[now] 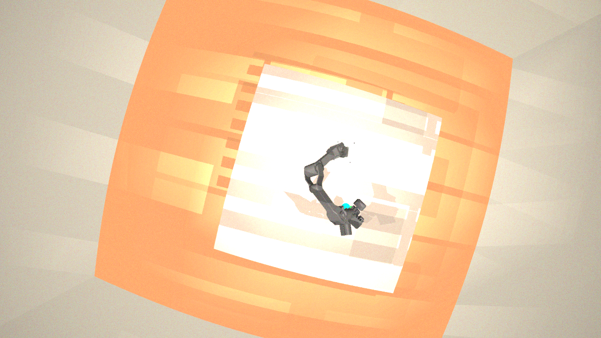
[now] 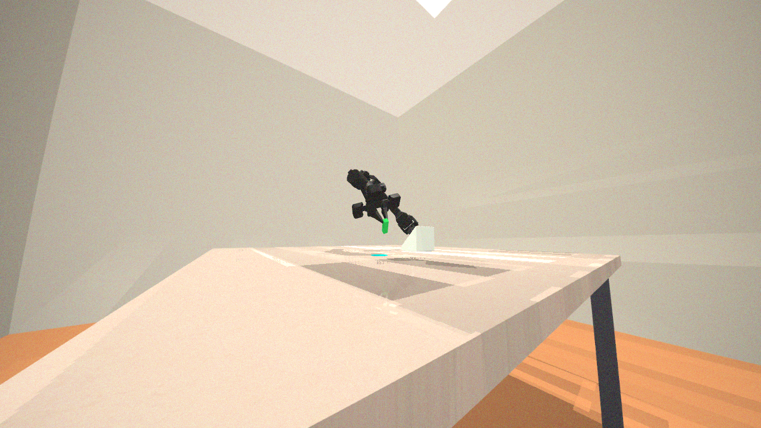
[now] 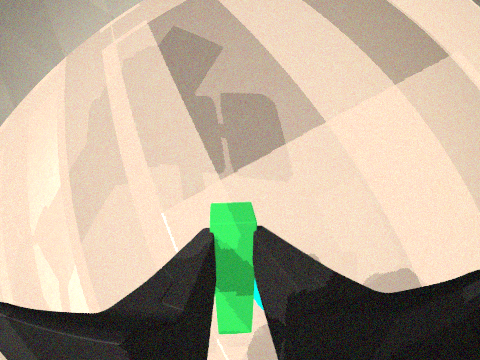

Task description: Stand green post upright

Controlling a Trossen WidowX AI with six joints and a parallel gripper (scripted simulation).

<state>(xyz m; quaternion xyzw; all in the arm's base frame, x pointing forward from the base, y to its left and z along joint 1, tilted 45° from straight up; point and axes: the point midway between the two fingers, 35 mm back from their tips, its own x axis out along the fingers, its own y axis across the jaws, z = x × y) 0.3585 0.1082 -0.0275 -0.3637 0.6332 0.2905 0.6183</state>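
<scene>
My gripper (image 2: 384, 219) (image 3: 232, 237) is shut on the green post (image 2: 385, 227) (image 3: 233, 270), with one dark finger on each side of it. In the exterior view the post hangs in the air above the table, close to upright with a slight tilt. The cyan circle (image 1: 345, 205) (image 2: 379, 254) (image 3: 258, 296) lies flat on the table. In the exterior view it shows below and slightly left of the post. The wrist view shows only a sliver of it between the post and the right finger. In the top view the arm hides most of the post and part of the circle.
The pale table (image 1: 248, 210) (image 2: 213, 346) carries a whitish block (image 2: 424, 239) at the arm's base. The dark arm (image 1: 322, 197) (image 2: 404, 219) bends from this base over to the circle's area. A dark table leg (image 2: 607, 351) stands below the right corner. Shadows streak the table.
</scene>
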